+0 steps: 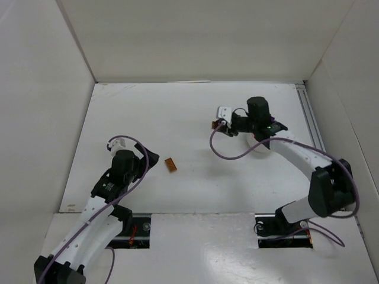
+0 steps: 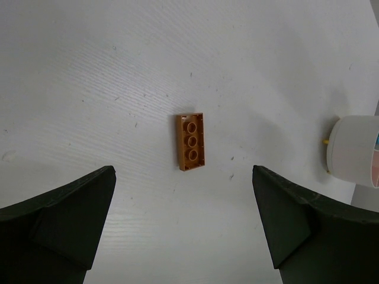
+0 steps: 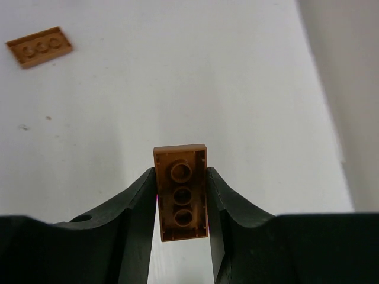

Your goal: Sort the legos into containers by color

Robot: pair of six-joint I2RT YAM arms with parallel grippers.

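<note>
Our right pincer (image 3: 180,177) clamps a brown brick (image 3: 181,192) (hollow underside showing) at lower centre; our left pincer (image 2: 182,174) gapes wide, a second brown brick (image 2: 191,142) lying mid-frame on the table (image 2: 89,71).

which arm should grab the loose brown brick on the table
Left. The left gripper is open and aimed at the loose brick, which is centred in its wrist view. The right gripper is farther off and shut on a second brick.
</note>
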